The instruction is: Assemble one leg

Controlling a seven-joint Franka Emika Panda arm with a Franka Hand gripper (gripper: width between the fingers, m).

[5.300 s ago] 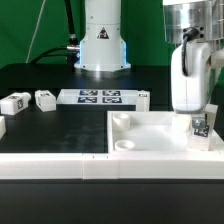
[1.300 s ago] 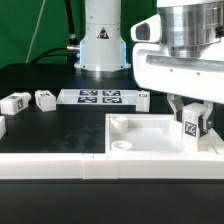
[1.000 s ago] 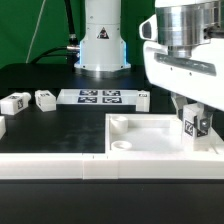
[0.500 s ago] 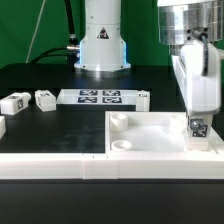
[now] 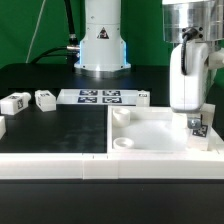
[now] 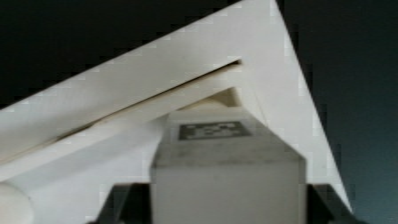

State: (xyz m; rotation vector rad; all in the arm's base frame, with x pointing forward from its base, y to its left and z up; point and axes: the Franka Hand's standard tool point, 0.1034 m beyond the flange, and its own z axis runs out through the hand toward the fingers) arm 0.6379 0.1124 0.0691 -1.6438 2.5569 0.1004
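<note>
My gripper (image 5: 196,126) is shut on the leg (image 5: 199,123), a small white block with a black-and-white tag. It holds the leg upright at the near corner of the white panel (image 5: 150,132) on the exterior view's right. In the wrist view the leg (image 6: 222,165) stands between my dark fingers (image 6: 125,203), tag facing the camera, against the panel's raised rim (image 6: 160,70). The leg's lower end is hidden.
Two more legs (image 5: 14,102) (image 5: 44,98) lie at the exterior view's left, and a third (image 5: 2,126) is cut by the left edge. The marker board (image 5: 100,97) lies behind the panel. The robot base (image 5: 102,40) stands at the back.
My hand has turned about its vertical axis with the leg in its grip. The leg has stayed at the same panel corner. The panel has shifted a little; the other legs have not moved.
</note>
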